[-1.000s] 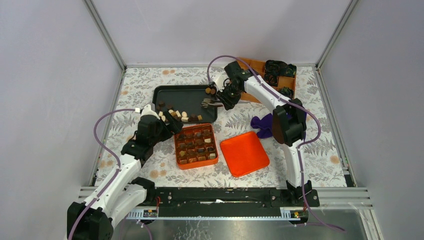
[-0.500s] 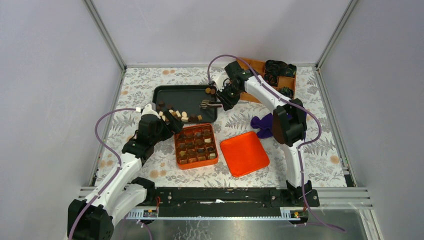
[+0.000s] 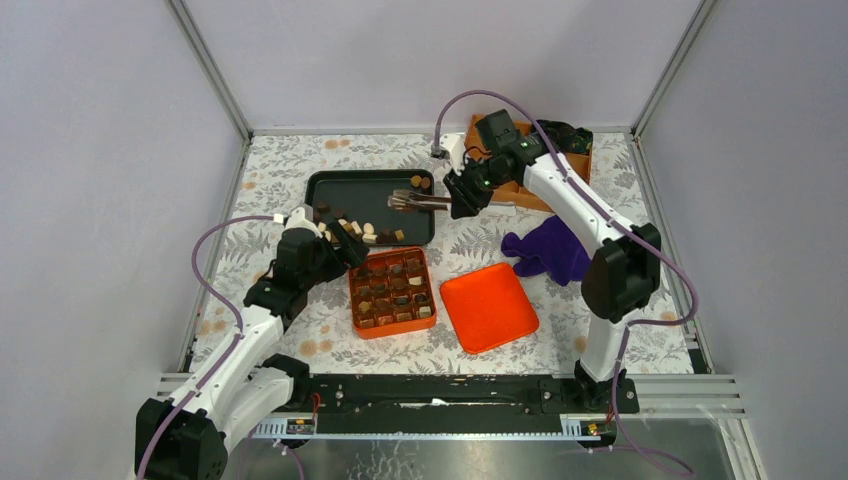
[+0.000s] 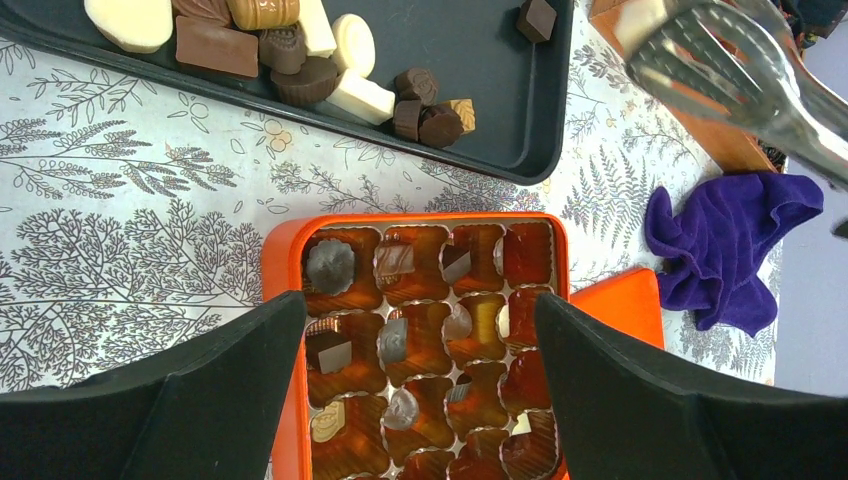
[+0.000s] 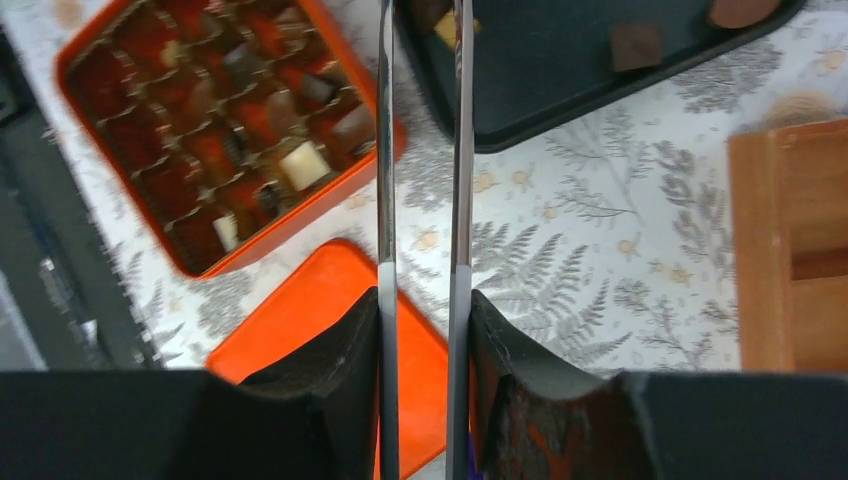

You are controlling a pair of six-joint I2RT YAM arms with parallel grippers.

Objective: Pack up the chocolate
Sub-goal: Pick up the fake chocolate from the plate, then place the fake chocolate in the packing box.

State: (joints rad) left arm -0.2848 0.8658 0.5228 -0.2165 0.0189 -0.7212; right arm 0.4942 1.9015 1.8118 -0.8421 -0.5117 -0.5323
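Tongs (image 3: 415, 200) gripped in right claw (image 3: 458, 196) over tray (image 3: 350, 190) of chocolate (image 4: 300, 60), left claw (image 3: 345, 245) gaping by orange box (image 4: 280, 250)

L arm (image 3: 245, 335) comes up from its near-left base, elbow bent, forearm reaching fwd & to the right, wrist pitched down. L gripper (image 3: 345, 245) is wide open w/ nothing between its fingers (image 4: 200, 400), which sit splayed to either side in the wrist view. R arm (image 3: 575, 205) is stretched far fwd from the near-right base, elbow out on the right, forearm angling back toward centre. R gripper (image 3: 462, 190) points left, angled down, clamped partway on metal tongs (image 3: 415, 201), handles pinched between its pads (image 5: 340, 380), tong blades sticking out ahead w/ a narrow gap
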